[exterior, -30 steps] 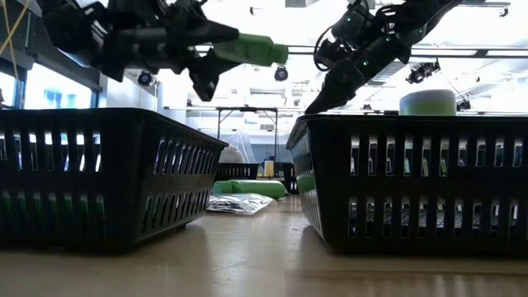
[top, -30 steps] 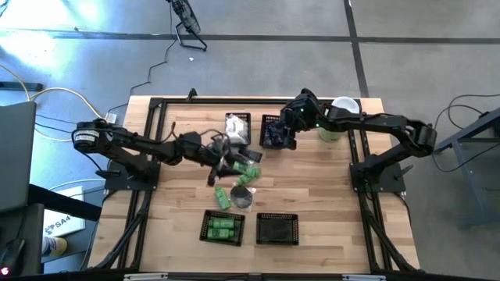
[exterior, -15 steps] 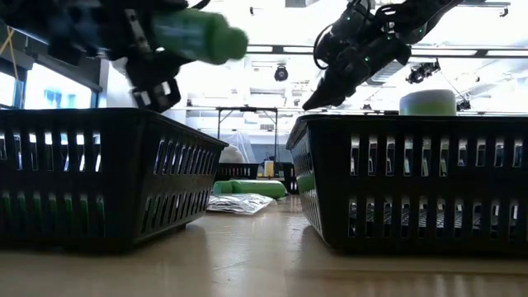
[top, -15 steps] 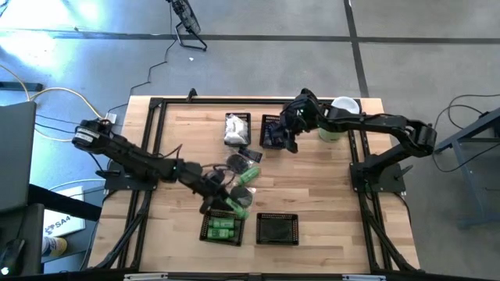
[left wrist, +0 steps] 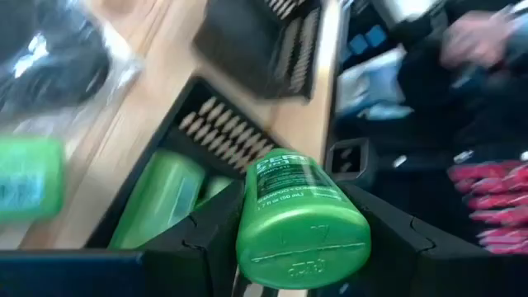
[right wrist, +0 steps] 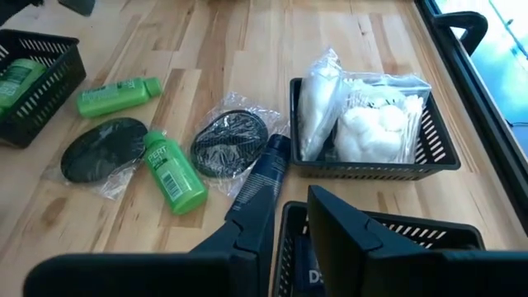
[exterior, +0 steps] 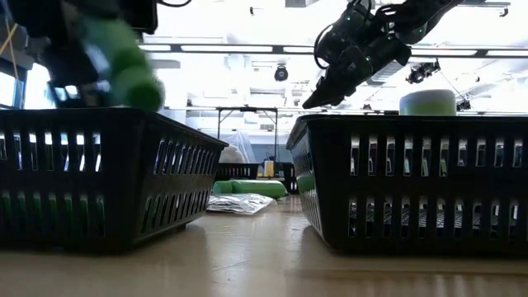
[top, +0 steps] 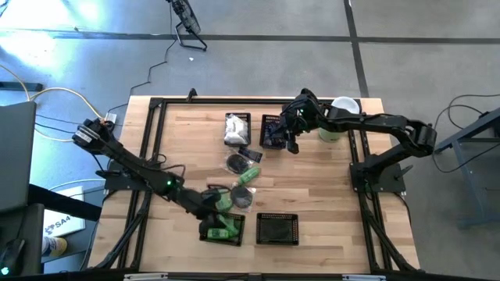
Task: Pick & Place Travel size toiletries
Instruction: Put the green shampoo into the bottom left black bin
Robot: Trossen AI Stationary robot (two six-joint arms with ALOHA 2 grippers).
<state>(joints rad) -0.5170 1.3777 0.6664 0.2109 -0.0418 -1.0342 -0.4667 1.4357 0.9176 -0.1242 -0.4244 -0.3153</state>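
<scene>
Two dark, slender jointed arms (top: 141,164), each showing a small green light near the wrist.

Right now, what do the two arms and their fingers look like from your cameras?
Both arms are dark, slim and jointed. The left arm shows a small green light near its forearm; the right arm shows one near its wrist. The left gripper and right gripper have black, angular, matte fingers.

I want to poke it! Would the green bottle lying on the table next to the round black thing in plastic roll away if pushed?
Probably not. The green bottle looks oval and lies flat on its broad side, so a sideways nudge would more likely slide it. Its hard-looking plastic likely stays stiff. The crinkly wrapped disc touching it might stop it on that side.
</scene>
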